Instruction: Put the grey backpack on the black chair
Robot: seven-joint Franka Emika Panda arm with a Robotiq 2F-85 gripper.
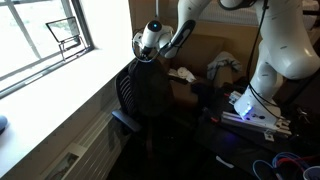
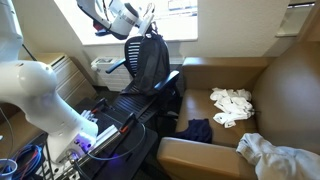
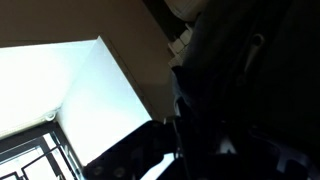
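The grey backpack [image 1: 152, 88] looks very dark and is upright under my gripper [image 1: 146, 54] over the black chair [image 1: 123, 100] by the window. In an exterior view the backpack [image 2: 149, 62] is under my gripper [image 2: 143, 30], with its bottom at the seat of the chair [image 2: 132, 102]. The gripper is opening at the top of the backpack. In the wrist view the backpack [image 3: 240, 95] fills the right side as a dark mass, and the fingers are hidden in the dark.
A bright window [image 1: 40, 35] with a wide sill is beside the chair. A brown upholstered seat [image 2: 270, 95] holds white cloths [image 2: 232, 105] and a blue cloth [image 2: 195, 129]. The robot base [image 1: 265, 113] and cables [image 1: 285, 160] stand close by.
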